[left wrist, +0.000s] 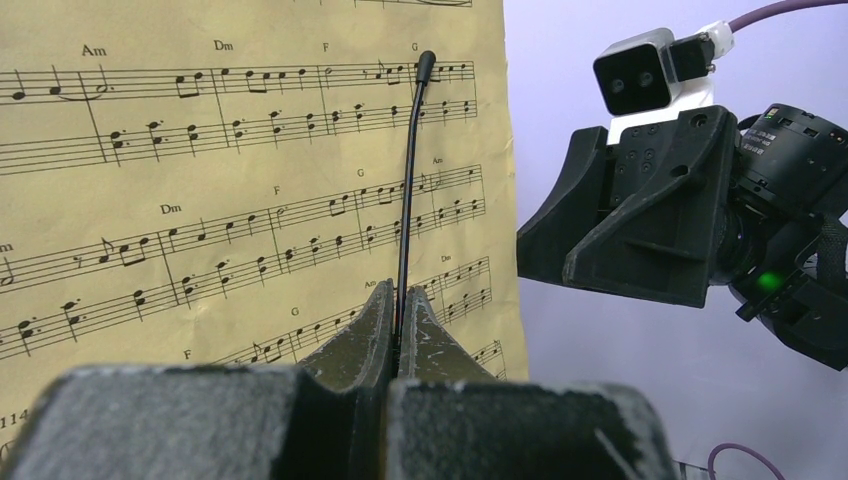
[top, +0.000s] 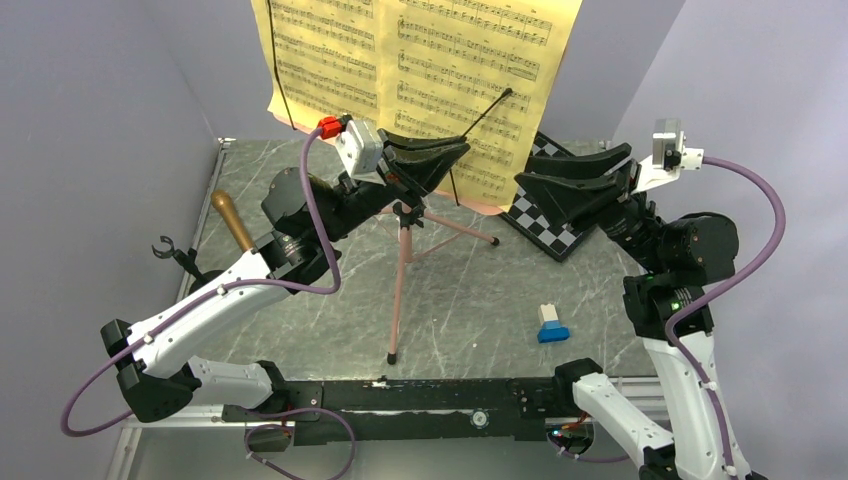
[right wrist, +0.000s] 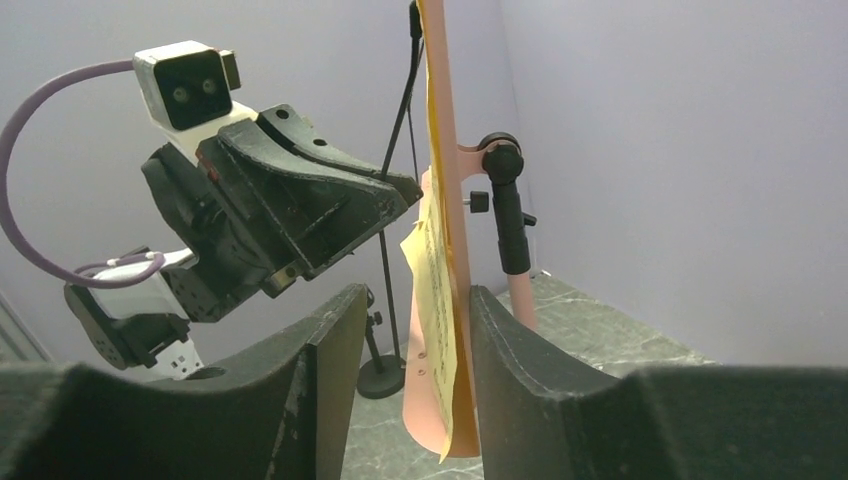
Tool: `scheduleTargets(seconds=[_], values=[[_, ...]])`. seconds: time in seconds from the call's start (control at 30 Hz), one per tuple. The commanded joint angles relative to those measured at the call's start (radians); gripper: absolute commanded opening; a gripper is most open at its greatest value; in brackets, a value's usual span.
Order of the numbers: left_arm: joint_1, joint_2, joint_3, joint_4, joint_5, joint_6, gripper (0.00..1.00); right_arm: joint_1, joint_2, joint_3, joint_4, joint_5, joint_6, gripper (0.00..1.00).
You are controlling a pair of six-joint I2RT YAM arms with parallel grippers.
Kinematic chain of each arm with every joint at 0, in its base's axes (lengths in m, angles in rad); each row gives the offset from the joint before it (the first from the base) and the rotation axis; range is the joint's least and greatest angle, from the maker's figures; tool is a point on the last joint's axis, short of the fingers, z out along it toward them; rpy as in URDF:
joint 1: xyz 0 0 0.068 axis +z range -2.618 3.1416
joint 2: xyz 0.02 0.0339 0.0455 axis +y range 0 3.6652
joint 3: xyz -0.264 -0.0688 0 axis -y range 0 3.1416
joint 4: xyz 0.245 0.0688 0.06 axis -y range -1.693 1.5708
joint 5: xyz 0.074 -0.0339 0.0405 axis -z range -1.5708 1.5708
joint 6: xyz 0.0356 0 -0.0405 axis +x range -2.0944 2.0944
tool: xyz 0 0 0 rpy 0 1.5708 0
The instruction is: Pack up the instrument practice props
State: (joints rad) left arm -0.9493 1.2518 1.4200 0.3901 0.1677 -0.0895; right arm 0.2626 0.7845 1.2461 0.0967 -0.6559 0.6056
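Left wrist view showed the left gripper (left wrist: 398, 315) pressed together on the thin black page-holder rod of the pink music stand (left wrist: 406, 180). The rod ran nearly upright, tip up, just in front of the yellow sheet-music pages (top: 440, 60).

Those pages stood at the far middle of the grey marbled table (top: 470, 300), faces toward the arms, on the pink tripod music stand (top: 399, 290). Its pole was upright and its legs splayed on the table.

Right wrist view showed the right gripper (right wrist: 415, 295) spread, its 2 fingers straddling the right edge of the pages and the pink desk, with a gap on the left finger's side.

At the left, the gold-brown microphone (top: 232, 222) lay flat, its long axis running from near right to far left. A black-and-white chessboard (top: 548, 228) lay at the far right, and 1 blue-and-white toy brick piece (top: 551, 324) sat near right.
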Motion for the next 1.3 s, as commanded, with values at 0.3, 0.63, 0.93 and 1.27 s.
scheduleTargets(seconds=[0.3,0.63,0.93,1.27], values=[[0.01,-0.041,-0.016,0.055,-0.045,0.034,0.0,0.012,-0.032,0.003,0.025,-0.013,0.007,0.44],[-0.021,-0.089,-0.087,0.177,0.002,0.049,0.0,0.012,-0.015,0.004,0.047,-0.037,0.026,0.42],[-0.037,-0.103,-0.11,0.199,0.017,0.062,0.0,0.012,-0.01,0.017,0.021,-0.016,0.008,0.52],[-0.054,-0.092,-0.113,0.192,0.018,0.077,0.0,0.043,0.051,0.095,-0.121,0.046,-0.066,0.63]])
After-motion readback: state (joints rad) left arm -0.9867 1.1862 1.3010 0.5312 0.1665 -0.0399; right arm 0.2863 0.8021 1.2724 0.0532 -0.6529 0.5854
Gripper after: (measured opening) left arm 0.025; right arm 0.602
